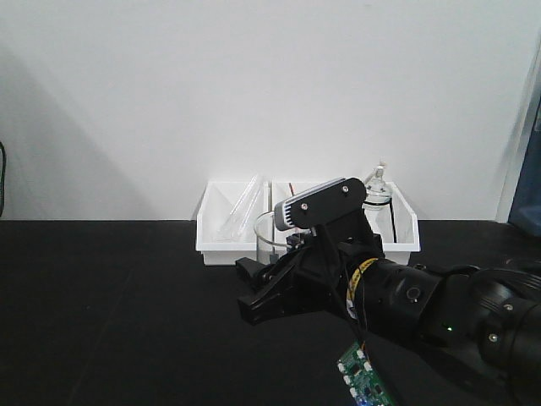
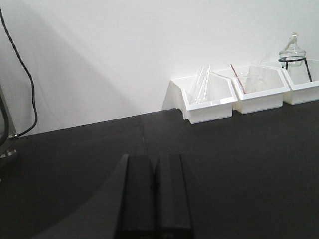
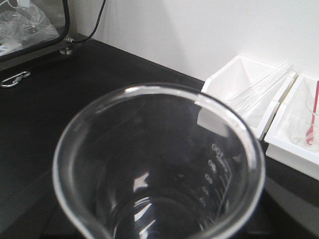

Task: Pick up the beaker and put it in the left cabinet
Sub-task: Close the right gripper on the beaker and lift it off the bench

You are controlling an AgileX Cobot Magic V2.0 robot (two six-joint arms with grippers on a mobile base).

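Risk: the small clear glass beaker is smooth and wide-mouthed. A weak or off-centre hold by the right gripper would probably let it slip or tip during the carry. A backward swing could knock the bins just behind it.
Right arm pose: extends low from the right foreground, forearm near level, wrist camera uppermost, fingers pointing left.
Right jaws: one stands on each side of the beaker; whether they press the glass cannot be told.
Left gripper: hangs over bare table, fingers pressed together, holding nothing.
Beaker position: apparently upright between the right fingers, over the black table, in front of the bins.
Row of white plastic bins: holds long thin glass tubes and a round glass flask on a black wire stand.
Left cabinet: partly in view.
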